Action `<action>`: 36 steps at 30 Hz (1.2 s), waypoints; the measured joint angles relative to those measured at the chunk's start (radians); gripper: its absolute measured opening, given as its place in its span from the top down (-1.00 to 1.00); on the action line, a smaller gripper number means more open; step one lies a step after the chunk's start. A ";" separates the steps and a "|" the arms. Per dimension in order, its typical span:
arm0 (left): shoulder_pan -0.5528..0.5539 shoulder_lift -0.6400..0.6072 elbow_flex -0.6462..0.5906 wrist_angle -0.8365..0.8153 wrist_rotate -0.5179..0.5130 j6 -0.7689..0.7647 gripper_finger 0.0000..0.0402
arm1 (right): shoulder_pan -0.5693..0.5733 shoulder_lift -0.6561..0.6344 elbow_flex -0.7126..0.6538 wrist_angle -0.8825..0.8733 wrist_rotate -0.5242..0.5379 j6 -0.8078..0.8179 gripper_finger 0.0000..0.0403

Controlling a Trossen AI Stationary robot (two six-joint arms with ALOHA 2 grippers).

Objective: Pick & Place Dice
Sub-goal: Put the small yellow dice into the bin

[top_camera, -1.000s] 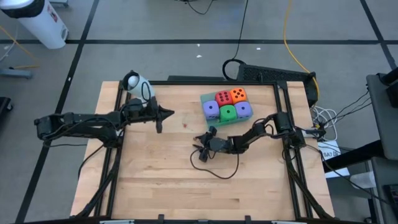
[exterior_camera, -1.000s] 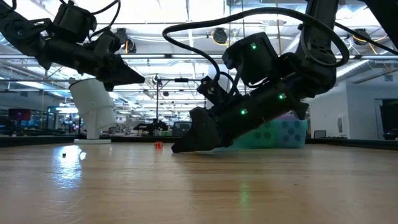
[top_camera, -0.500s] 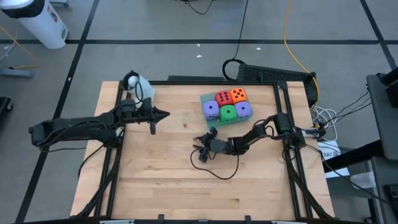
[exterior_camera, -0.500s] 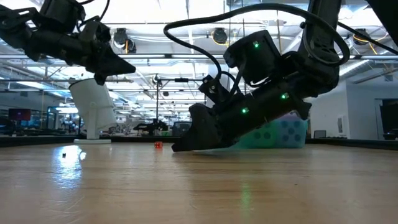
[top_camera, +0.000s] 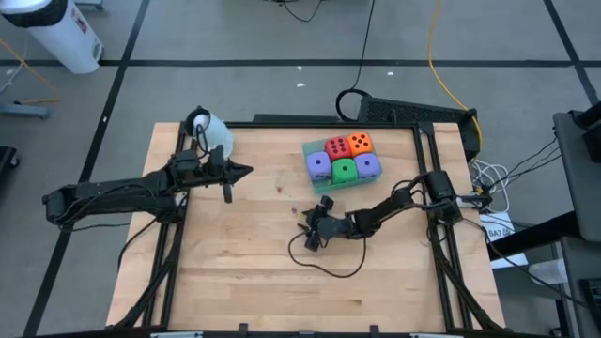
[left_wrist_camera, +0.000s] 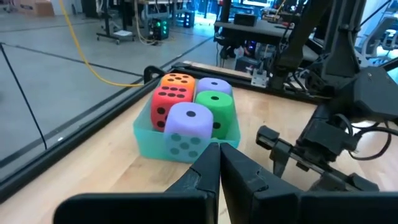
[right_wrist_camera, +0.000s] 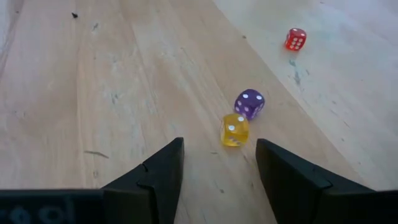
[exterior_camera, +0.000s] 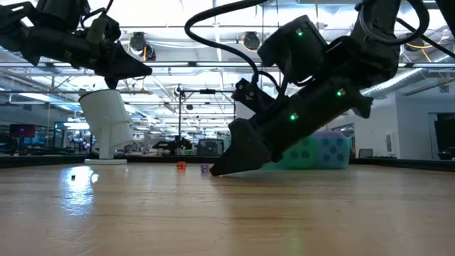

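Five soft dice with dark pips sit packed in a translucent green tray (top_camera: pixel 324 182) at the far side, just right of the middle: red (top_camera: pixel 336 147), orange (top_camera: pixel 359 143), green (top_camera: pixel 345 171) and two purple-blue ones (top_camera: pixel 319 165) (top_camera: pixel 368 165). My left gripper (top_camera: pixel 246 171) hovers shut above the table's left half, pointing at the tray (left_wrist_camera: pixel 146 140). My right gripper (top_camera: pixel 308 225) stands open low over the table's middle, near side of the tray. Its fingers slant down with nothing between them.
Three tiny dice lie on the wood just ahead of my right gripper (right_wrist_camera: pixel 217 168): yellow (right_wrist_camera: pixel 234 130), purple (right_wrist_camera: pixel 249 103) and red (right_wrist_camera: pixel 295 38). A white cylinder (top_camera: pixel 208 129) stands at the far left corner. A black cable (top_camera: pixel 324 268) loops below my right arm.
My left gripper has drawn back toward the table's left edge and risen, still shut. My right gripper has shifted a little toward the near edge and turned, staying open; in the low view a tiny purple die now shows beside its fingertips.
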 joint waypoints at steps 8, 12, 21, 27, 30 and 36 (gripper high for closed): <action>0.000 0.001 0.000 0.000 0.000 -0.001 0.91 | -0.018 0.001 -0.002 0.018 0.004 0.071 0.05; 0.000 0.001 0.000 0.000 0.000 -0.017 0.91 | -0.036 0.000 -0.002 0.021 0.002 0.080 0.05; 0.000 0.001 0.000 0.003 0.001 -0.021 0.91 | -0.066 -0.001 -0.002 0.028 -0.070 0.012 0.05; 0.000 0.001 0.000 -0.014 0.003 -0.025 0.91 | -0.078 0.001 -0.002 0.027 -0.094 0.025 0.14; -0.001 0.001 0.000 -0.014 0.003 -0.020 0.91 | -0.084 0.001 -0.002 0.034 -0.091 0.025 0.23; -0.011 0.001 0.000 -0.022 0.031 -0.049 0.91 | -0.083 0.002 -0.002 0.042 -0.062 0.025 0.54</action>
